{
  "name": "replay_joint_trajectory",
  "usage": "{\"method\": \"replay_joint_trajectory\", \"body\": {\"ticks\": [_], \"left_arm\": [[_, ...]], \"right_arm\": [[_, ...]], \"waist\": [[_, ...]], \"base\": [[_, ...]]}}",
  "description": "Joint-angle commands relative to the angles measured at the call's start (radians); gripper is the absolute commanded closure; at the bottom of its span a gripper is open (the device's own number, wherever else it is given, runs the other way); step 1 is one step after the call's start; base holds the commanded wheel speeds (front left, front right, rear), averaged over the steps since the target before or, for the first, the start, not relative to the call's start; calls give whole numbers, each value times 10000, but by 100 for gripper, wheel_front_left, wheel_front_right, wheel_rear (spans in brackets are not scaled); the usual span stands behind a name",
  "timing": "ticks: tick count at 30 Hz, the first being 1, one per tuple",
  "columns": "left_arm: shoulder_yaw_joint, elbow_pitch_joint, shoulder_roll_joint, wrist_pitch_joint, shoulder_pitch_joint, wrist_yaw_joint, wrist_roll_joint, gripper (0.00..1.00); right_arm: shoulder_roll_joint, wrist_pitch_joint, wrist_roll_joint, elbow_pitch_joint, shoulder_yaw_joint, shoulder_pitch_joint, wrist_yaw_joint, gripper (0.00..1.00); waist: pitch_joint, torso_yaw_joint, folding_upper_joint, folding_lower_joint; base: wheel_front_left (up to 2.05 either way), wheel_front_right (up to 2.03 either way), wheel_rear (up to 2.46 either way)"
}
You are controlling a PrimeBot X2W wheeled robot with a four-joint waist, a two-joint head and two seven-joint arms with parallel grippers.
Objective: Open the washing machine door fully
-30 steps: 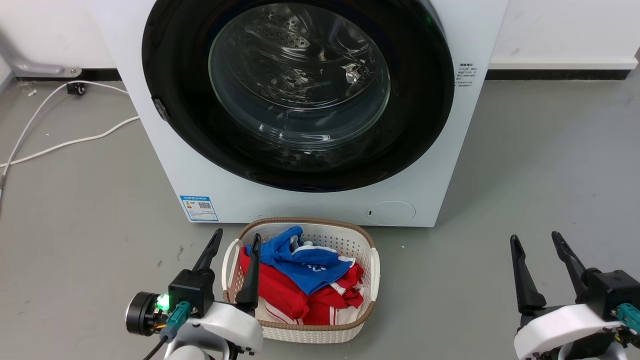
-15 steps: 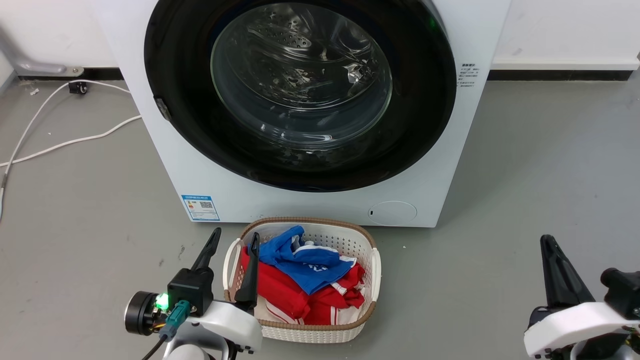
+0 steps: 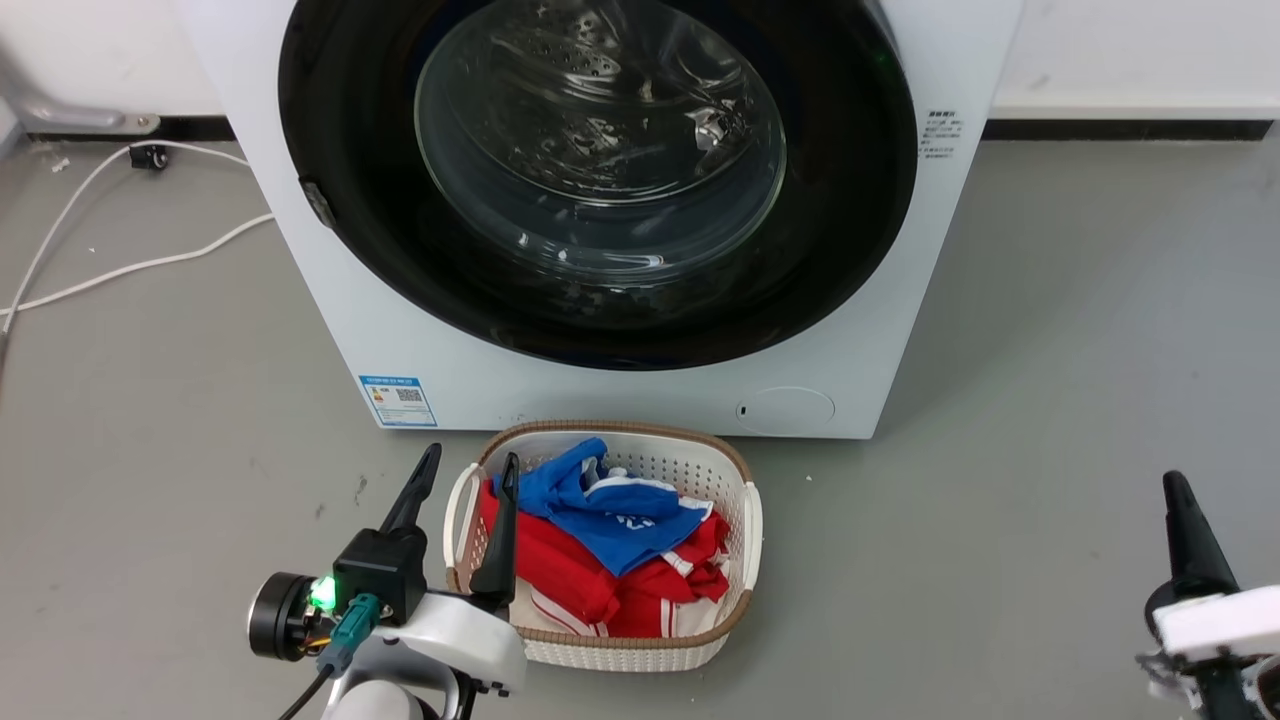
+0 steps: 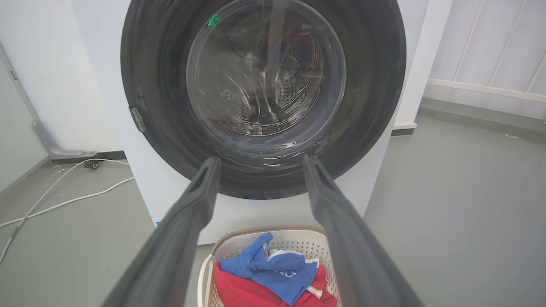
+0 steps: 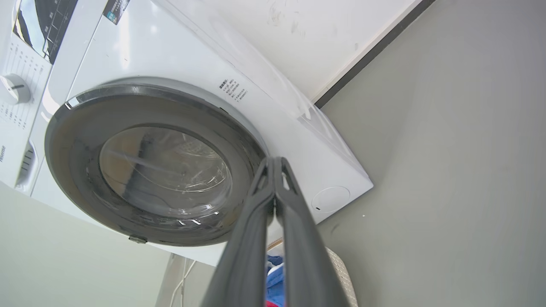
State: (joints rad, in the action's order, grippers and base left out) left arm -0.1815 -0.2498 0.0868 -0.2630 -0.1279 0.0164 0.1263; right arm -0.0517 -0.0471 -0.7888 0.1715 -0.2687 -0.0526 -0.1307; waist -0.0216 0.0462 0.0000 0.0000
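The left gripper [image 3: 472,458] hovers low, fingers apart, by the laundry basket [image 3: 610,430]. Above, the door [image 3: 600,180] sits slightly ajar on the washing machine [image 3: 400,340]. The right gripper [image 5: 276,164], fingers together, should catch the door's free edge and follow its swing.

Washing machine door [image 3: 600,150]: round, glossy black ring with a bulging clear glass centre, standing slightly off the front. Washing machine [image 3: 560,395]: white, upright. Blue label [image 3: 398,399] and round hatch [image 3: 786,410] sit low on its front.
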Motion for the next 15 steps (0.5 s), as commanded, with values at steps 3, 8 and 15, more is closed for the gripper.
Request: {"method": "replay_joint_trajectory", "body": {"ticks": [3, 8, 15], "left_arm": [[25, 78, -22, -27, -184, -45, -59, 0], [38, 206, -50, -27, -350, -27, -76, 0], [21, 656, -151, -27, -682, -15, -115, 0]], "right_arm": [[12, -380, -1886, 537, -240, -601, -2, 100], [4, -1387, -4693, 1479, -758, -1743, -2, 100], [-502, -2880, -6512, 2554, -1576, -3777, -2, 100]], "waist": [[-218, -27, 0, 0], [-587, -18, 0, 0], [-1278, 137, 0, 0]], "base": [[0, 0, 0], [0, 0, 0], [0, 0, 0]]}}
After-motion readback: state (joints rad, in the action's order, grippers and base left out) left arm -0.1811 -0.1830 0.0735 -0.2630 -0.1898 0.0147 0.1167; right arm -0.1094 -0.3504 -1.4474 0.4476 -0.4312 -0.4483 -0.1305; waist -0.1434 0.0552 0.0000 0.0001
